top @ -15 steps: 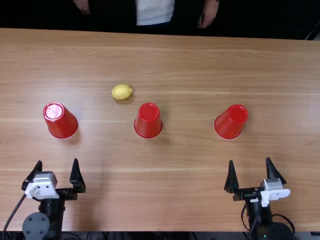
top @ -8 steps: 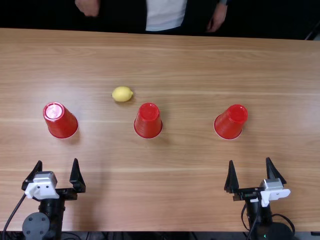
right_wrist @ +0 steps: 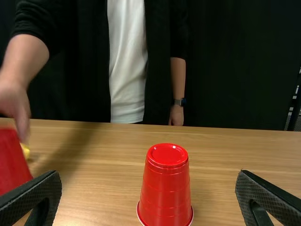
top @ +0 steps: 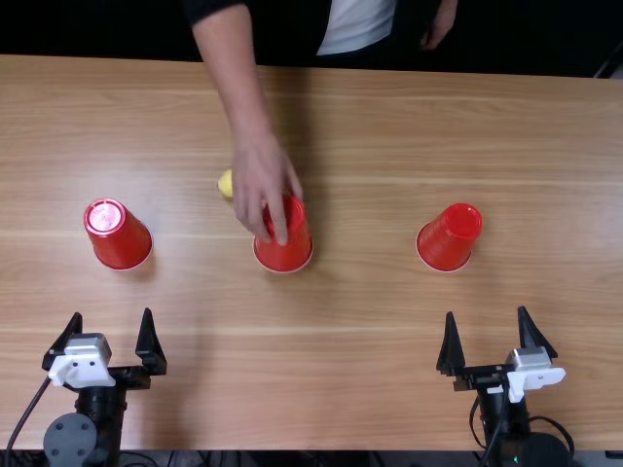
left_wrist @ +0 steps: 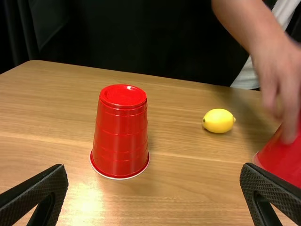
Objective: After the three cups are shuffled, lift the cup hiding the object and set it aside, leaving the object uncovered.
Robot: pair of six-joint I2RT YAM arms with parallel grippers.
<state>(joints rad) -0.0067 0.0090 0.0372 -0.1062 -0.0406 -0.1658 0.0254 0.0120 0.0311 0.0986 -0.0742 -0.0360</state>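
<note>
We see a red left cup [top: 118, 235], red middle cup [top: 287, 251], red right cup [top: 450, 236], yellow lemon [left_wrist: 218, 120], and wood-grained light brown table [top: 389, 126].

Black fingers [top: 148, 336], white wrist housings [top: 80, 364]

Both of my arms sit parked low, close over their bases. The left arm [top: 78, 428] stands left of the middle and the right arm [top: 511, 433] right of it, well apart. I see the left gripper [top: 110, 315] and the right gripper [top: 487, 313] both pointing straight ahead, level with each other, each behind a white wrist housing [top: 80, 368]. Both sets of flat black fingers [left_wrist: 40, 190] are spread wide, and the right wrist view shows its textured pads [right_wrist: 33, 193] equally far apart.
</note>
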